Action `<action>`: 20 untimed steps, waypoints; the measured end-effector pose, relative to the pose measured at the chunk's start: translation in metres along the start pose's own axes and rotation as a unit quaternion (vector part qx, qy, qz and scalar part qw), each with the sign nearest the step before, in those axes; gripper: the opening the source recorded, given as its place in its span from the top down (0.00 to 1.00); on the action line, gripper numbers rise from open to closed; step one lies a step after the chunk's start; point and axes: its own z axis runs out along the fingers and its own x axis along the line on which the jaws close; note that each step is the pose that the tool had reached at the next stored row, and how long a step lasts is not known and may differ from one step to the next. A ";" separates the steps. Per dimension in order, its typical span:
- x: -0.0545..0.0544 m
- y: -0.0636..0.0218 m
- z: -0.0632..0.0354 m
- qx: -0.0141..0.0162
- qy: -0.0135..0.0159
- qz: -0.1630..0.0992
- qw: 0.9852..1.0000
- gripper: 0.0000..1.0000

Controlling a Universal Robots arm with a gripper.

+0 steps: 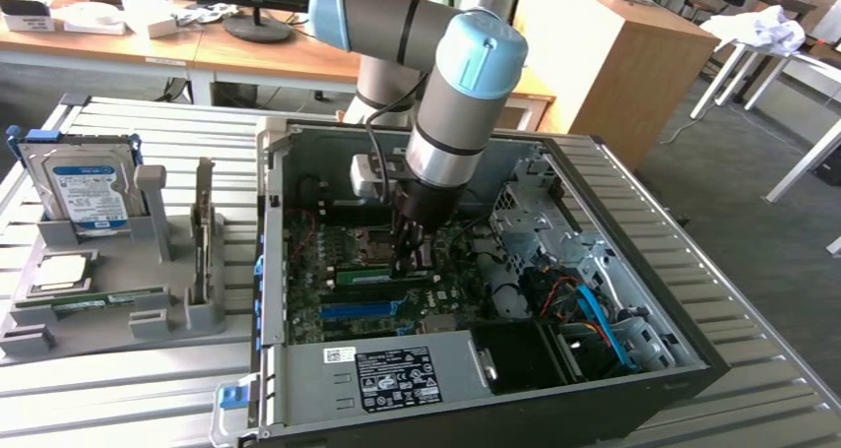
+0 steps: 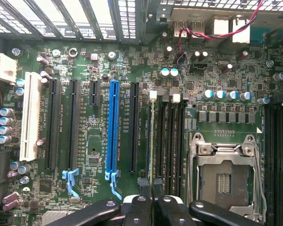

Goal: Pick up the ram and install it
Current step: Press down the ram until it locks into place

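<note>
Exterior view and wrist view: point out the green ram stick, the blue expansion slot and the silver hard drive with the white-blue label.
green ram stick (image 2: 153, 141), wrist view, thin top edge above its slot.
blue expansion slot (image 2: 114, 127), wrist view, middle of its length.
silver hard drive (image 1: 87, 194), exterior view, on the label.

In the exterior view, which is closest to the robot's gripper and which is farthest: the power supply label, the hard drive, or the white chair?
From the gripper:
1. Power supply label, at the case's front.
2. Hard drive, in the stand on the exterior view's left.
3. White chair, far back on the right.
</note>
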 end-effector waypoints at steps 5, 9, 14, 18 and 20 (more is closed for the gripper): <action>0.000 0.0002 -0.0001 0.000 0.000 0.000 1.000 0.88; 0.000 0.0006 0.0000 0.000 0.000 0.000 1.000 0.88; 0.000 0.0016 -0.0003 0.001 0.000 0.000 1.000 0.88; 0.000 0.0019 -0.0022 0.002 0.000 0.000 1.000 0.88; 0.000 0.0019 -0.0022 0.002 0.000 0.000 1.000 0.88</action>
